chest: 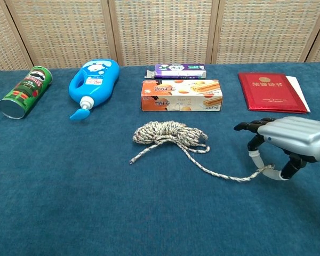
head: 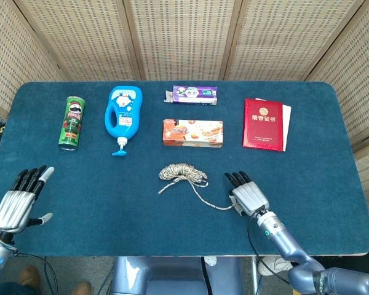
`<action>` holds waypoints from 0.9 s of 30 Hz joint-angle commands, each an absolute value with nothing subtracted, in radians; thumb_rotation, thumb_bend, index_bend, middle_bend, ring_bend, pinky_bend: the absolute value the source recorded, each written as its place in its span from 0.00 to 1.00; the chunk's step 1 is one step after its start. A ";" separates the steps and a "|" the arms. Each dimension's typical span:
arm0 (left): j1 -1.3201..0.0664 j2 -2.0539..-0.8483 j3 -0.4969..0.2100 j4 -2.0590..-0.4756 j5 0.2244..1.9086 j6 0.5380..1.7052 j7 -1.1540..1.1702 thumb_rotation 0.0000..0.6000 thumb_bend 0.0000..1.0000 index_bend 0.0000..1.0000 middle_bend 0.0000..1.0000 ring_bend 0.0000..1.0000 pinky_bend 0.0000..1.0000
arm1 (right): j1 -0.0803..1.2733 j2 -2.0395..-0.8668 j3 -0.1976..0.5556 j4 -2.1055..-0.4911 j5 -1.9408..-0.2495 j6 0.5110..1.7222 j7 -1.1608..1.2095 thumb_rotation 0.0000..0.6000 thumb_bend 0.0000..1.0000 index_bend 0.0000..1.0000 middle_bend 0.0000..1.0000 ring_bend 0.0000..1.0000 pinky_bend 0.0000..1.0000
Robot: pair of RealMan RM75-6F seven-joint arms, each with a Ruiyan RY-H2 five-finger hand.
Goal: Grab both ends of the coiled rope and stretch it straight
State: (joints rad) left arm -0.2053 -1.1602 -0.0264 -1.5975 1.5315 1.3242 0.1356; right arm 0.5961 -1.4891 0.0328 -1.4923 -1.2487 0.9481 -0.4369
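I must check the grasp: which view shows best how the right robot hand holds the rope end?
The chest view: side-on, the right robot hand pinches the rope end low. The head view hides it under the hand's back.

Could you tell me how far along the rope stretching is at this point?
Done: the right hand pinches one rope end.
In hand: that strand trails from the coil, still bundled.
Left: the left hand, open at the table's near edge, must take the free end; then both pull.
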 commanded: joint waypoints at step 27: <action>-0.671 -1.559 -0.180 -1.524 1.417 0.913 0.497 1.00 0.20 0.43 0.00 0.00 0.00 | 0.589 -1.454 0.028 -1.552 -1.207 0.952 -0.475 1.00 0.39 0.60 0.00 0.00 0.00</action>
State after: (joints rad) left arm -0.6556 -1.5414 -0.1749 -1.5352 1.4352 0.9287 0.4856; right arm 0.5886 -1.4534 0.0279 -1.5526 -1.2072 0.9522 -0.4758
